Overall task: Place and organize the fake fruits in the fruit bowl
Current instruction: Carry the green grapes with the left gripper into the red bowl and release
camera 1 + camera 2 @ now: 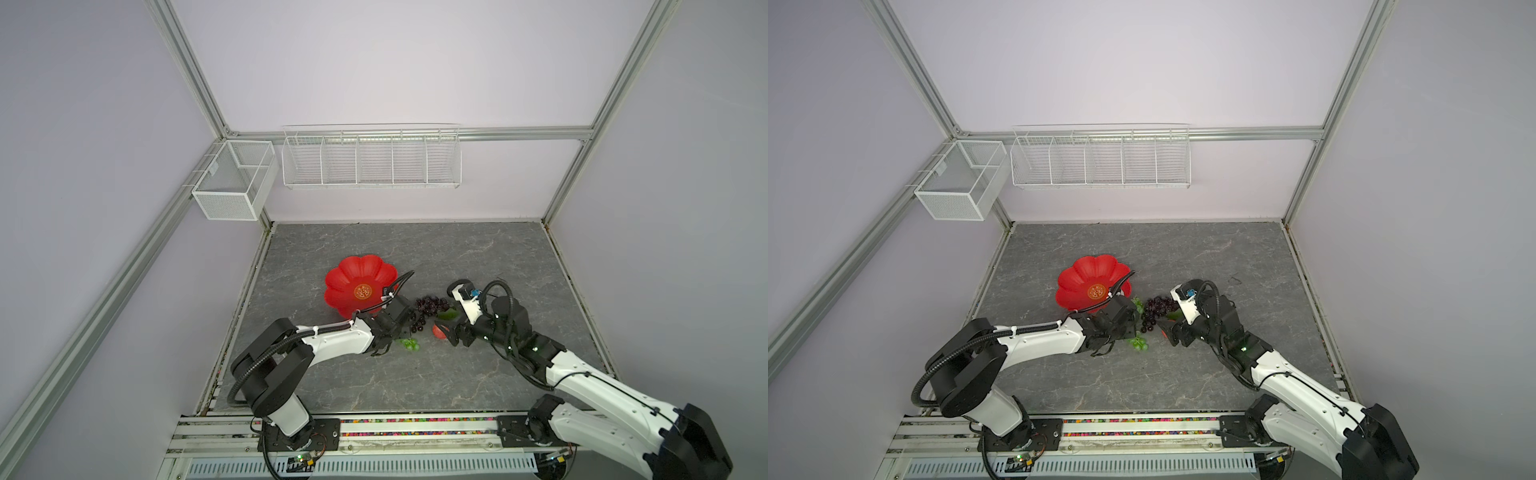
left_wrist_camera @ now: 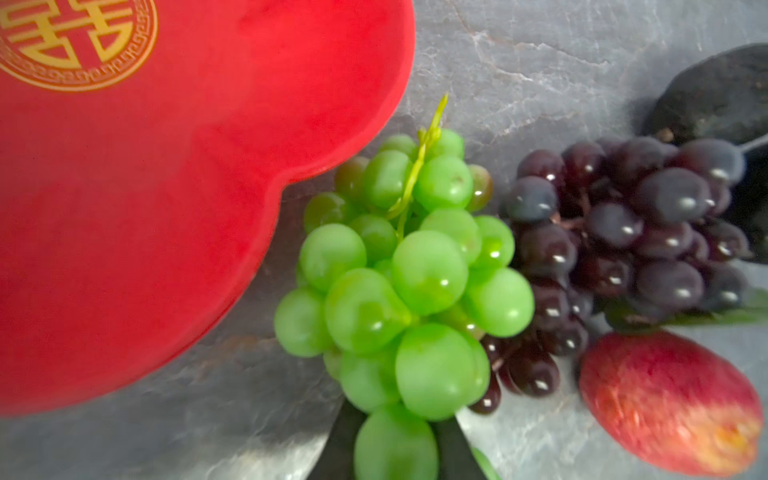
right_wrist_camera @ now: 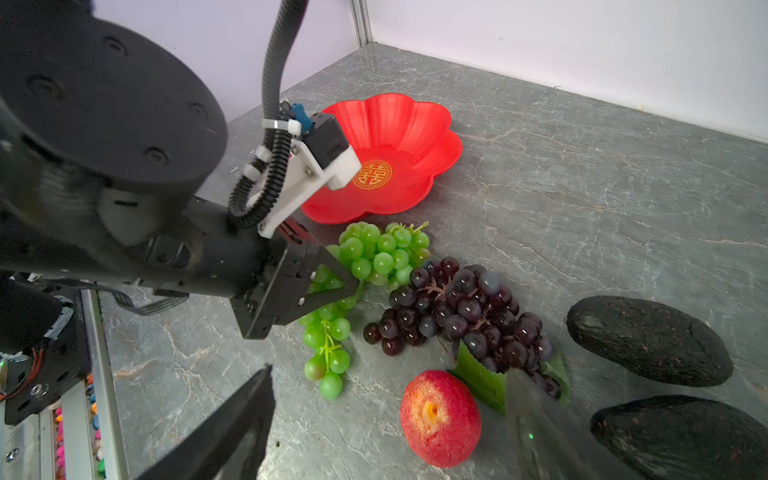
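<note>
On grey marbled tabletop [image 3: 582,166], beside lobed glossy red plastic bowl [image 3: 415,124]: green plastic grape bunch [image 3: 365,257], long axis bowl-to-front-rail, stem bowlward, pinched mid-length by left gripper [image 3: 332,286]. Right gripper [image 3: 390,370] spread wide near small red apple [image 3: 440,417]. Blackish avocados [image 3: 648,338], two: right wrist view shows both; top views mostly hide them.

You see the left tool [image 2: 399,415] with its two dark fingers [image 2: 340,444] pressed on either side of the middle of the green grapes [image 2: 407,282]. The bunch sits between the red bowl [image 2: 166,208] and the purple grapes [image 2: 623,249]. An apple [image 2: 673,403] and an avocado [image 2: 723,95] lie near them on the grey worktop [image 2: 561,62].
</note>
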You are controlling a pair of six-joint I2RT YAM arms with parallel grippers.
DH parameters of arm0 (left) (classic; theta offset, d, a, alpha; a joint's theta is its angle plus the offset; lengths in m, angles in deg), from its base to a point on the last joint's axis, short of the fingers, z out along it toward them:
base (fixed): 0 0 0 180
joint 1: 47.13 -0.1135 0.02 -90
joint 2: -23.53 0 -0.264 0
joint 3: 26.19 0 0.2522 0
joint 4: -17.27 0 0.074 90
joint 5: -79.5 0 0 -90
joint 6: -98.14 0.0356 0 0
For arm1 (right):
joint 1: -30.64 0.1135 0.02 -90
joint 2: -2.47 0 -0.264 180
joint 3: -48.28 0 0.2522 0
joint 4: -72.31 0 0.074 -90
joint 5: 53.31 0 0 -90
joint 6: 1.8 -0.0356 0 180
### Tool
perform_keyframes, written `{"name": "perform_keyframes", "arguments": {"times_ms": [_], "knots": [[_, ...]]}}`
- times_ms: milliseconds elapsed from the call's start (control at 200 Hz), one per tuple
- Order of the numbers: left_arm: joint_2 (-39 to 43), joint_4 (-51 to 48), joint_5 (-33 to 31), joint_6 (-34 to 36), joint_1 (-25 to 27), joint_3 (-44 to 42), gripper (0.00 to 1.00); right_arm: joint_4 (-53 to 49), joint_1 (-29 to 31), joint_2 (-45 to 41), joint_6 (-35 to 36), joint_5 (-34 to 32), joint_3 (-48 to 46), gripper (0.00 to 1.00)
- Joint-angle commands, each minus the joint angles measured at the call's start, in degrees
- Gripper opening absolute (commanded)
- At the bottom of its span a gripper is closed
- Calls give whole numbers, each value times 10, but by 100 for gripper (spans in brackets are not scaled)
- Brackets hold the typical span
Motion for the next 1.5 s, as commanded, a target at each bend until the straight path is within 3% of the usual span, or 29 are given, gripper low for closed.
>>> {"name": "perform_keyframes", "arguments": {"times_ms": [0,150,350,575,755,910,1100,1275,1415,1495], "knots": [[30,-7,14,28,-1,-6,17,4,2,2,10,-2,-4,88],[67,-2,53,59,-1,-11,10,8,2,2,8,-19,-9,88],[110,-60,73,88,-1,32,10,26,1,-10,0,-44,-22,88],[178,-76,42,123,-4,59,9,42,-4,-23,-9,-54,-35,88],[197,-151,26,160,-77,109,9,52,-5,-10,-10,-23,-32,88],[174,-173,32,208,-165,126,9,68,-4,-7,-10,15,-34,88],[85,-177,45,241,-250,146,8,80,-5,-29,-2,28,-45,88],[11,-195,17,259,-259,183,8,77,-6,-32,1,16,-46,88],[-23,-179,-40,259,-260,185,9,82,-5,-26,1,25,-45,88],[-33,-167,-60,258,-260,176,18,75,-6,-23,1,23,-43,88]]}}
